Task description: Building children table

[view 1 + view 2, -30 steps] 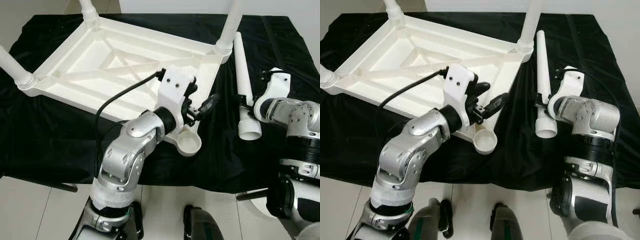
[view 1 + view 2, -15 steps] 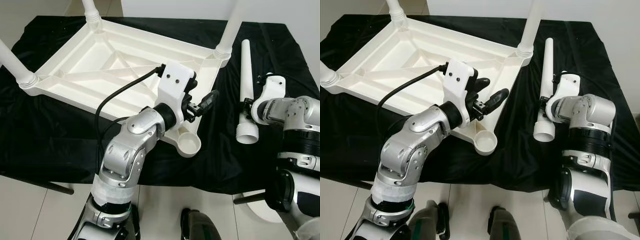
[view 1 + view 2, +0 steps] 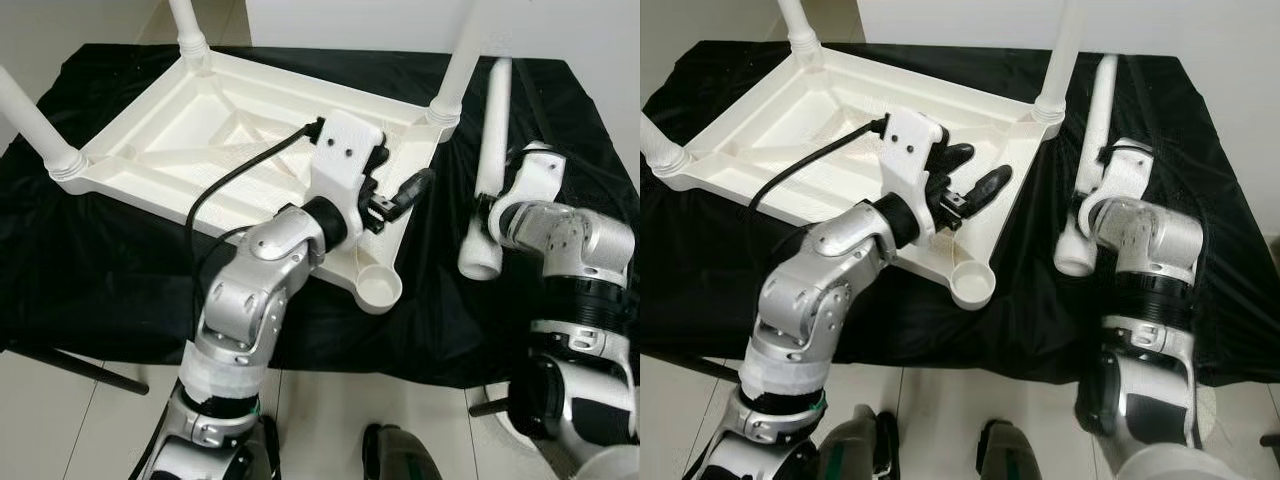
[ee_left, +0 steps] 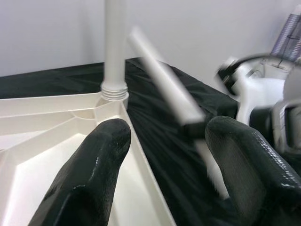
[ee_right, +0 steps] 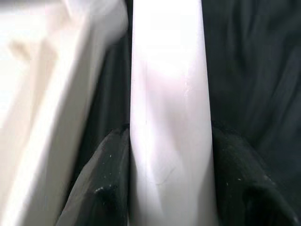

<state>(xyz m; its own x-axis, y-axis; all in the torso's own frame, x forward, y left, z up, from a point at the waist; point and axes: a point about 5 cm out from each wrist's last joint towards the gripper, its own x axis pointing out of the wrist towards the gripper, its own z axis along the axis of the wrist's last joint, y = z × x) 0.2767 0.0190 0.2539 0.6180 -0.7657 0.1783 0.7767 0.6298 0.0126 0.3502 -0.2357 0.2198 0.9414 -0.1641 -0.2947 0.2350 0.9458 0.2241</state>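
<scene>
The white plastic table (image 3: 240, 130) lies upside down on black cloth, with three legs standing up from its corners. Its near corner socket (image 3: 378, 288) is an empty round cup. My left gripper (image 3: 395, 180) hovers open over the table's near right rim, nothing between its fingers (image 4: 94, 174). To the right of the table, my right gripper (image 3: 484, 208) is shut on the loose white leg (image 3: 492, 120). The leg is tilted, its wide open end (image 3: 478, 262) low and nearest me. In the right wrist view the leg (image 5: 167, 117) sits tight between both fingers (image 5: 106, 179).
The black cloth (image 3: 120, 260) covers a low surface whose front edge drops to pale floor tiles (image 3: 60, 410). An upright table leg (image 3: 458, 60) stands close beside the held leg. A white wall rises behind the cloth.
My right gripper has swung the loose leg towards the table, bringing its open end nearer the empty socket. The left gripper has stayed open over the rim.
</scene>
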